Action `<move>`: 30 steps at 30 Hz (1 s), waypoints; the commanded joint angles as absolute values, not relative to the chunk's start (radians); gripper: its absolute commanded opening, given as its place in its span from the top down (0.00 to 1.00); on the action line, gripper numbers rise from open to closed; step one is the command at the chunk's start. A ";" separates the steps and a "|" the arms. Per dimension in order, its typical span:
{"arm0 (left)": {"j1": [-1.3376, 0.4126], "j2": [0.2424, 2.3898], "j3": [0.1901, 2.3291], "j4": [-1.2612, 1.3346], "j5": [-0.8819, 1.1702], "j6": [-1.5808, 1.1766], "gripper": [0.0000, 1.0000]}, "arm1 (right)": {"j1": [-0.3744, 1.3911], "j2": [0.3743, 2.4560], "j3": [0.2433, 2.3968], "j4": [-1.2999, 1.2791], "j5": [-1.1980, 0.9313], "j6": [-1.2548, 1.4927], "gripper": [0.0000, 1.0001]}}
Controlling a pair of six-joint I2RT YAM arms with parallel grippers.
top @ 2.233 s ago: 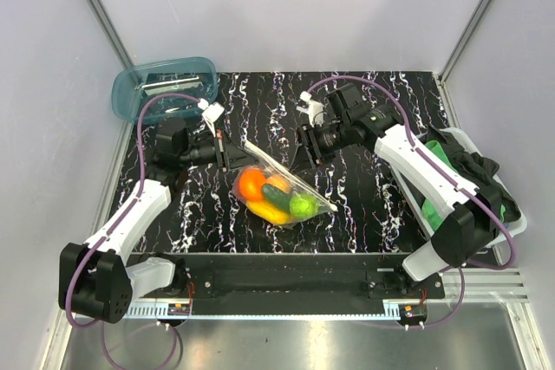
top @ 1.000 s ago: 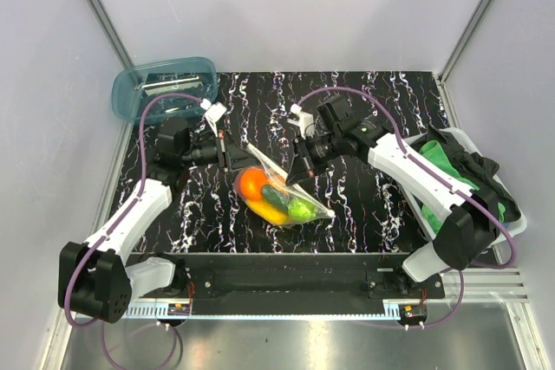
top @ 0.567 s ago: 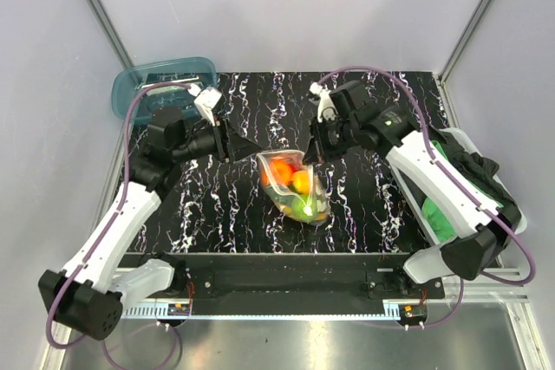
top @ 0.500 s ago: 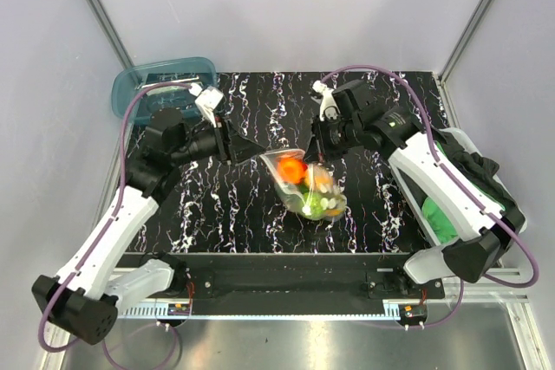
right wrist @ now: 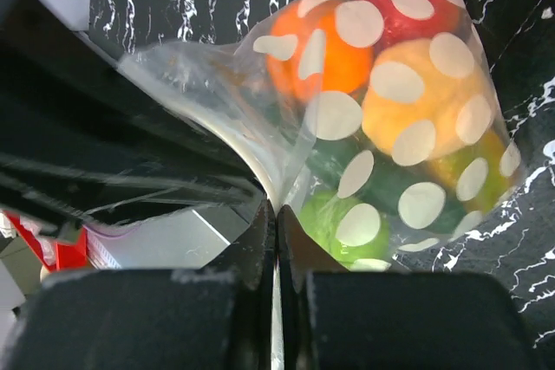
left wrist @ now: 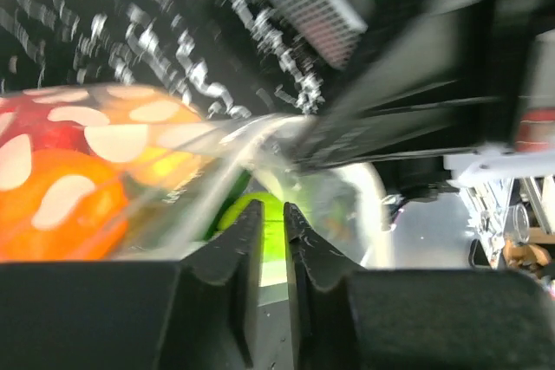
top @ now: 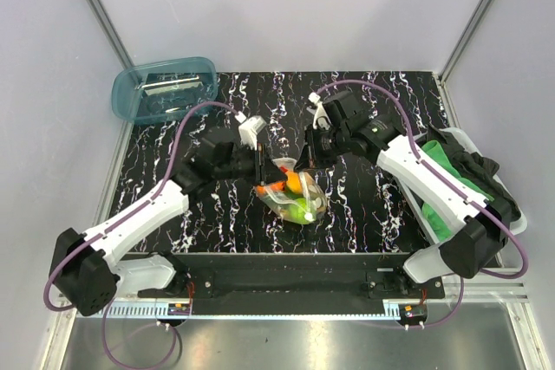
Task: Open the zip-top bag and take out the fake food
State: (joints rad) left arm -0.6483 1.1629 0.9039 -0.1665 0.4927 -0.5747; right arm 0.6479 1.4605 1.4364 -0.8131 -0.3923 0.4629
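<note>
Where right pincer (right wrist: pixel 276 207) closes, zip-top bag (right wrist: pixel 392 84) is caught.

You see a clear bag (right wrist: pixel 217 101) printed with pale round dots over orange, red, yellow, dark green and lime food (right wrist: pixel 408 110). Your table (top: pixel 364 214) is black with white marbling, and the tub (top: pixel 130 106) is translucent blue.

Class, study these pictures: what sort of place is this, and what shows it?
Probably a robot lab test cell: two robot arms bolted at the table edge, plain white walls boxing it in, and a zip-top bag of fake food as a prop.
</note>
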 commanded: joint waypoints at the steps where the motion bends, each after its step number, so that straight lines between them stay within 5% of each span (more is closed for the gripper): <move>1: -0.663 1.154 0.835 -0.051 0.451 -0.641 0.80 | 0.653 1.427 1.384 -0.744 -0.423 0.505 1.00; 10: -0.762 1.187 0.781 0.058 0.358 -0.675 0.66 | 0.655 1.431 1.289 -0.602 -0.526 0.672 1.00; 16: -0.814 1.161 0.743 0.003 0.189 -0.721 0.75 | 0.657 1.439 1.298 -0.528 -0.561 0.759 1.00; 21: -0.861 1.078 0.695 0.026 0.054 -0.700 0.55 | 0.667 1.448 1.324 -0.450 -0.584 0.839 1.00; 30: -0.884 1.249 0.733 0.012 0.284 -0.654 0.52 | 0.680 1.439 1.299 -0.433 -0.561 0.818 1.00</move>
State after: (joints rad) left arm -0.8597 1.2156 0.7174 -0.0166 0.2012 -0.6968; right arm 0.6643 1.4597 1.2751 -0.4980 -0.5236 0.8085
